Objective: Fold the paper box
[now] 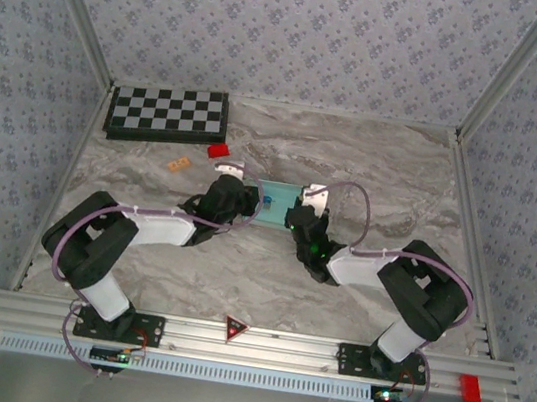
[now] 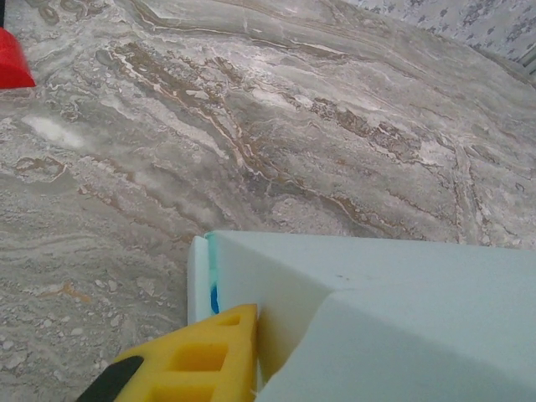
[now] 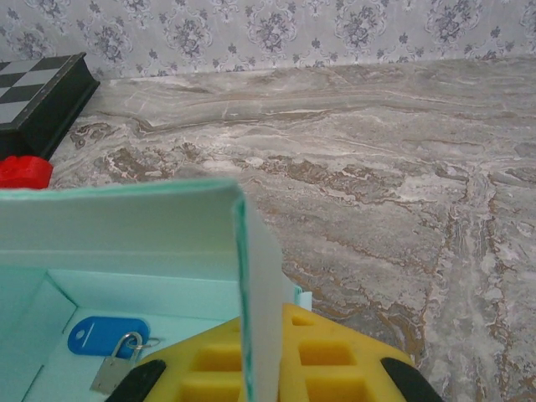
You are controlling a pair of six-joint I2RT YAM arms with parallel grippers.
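The paper box (image 1: 276, 202) is pale cyan card lying mid-table between both arms, partly folded with raised walls. My left gripper (image 1: 248, 204) is at its left end. In the left wrist view one yellow finger (image 2: 209, 356) presses the outside of the box's end wall (image 2: 293, 293), and the other finger is hidden behind the card. My right gripper (image 1: 299, 214) is at the right end. There the upright side wall (image 3: 266, 276) stands pinched between both yellow fingers (image 3: 335, 356). A blue tag with a small metal lock (image 3: 109, 337) lies inside the box.
A black-and-white checkerboard (image 1: 167, 113) lies at the back left. A small red block (image 1: 218, 150) sits just in front of it, with a small orange piece (image 1: 177, 163) nearby. Patterned walls close off three sides. Bare marble stretches to the right of the box.
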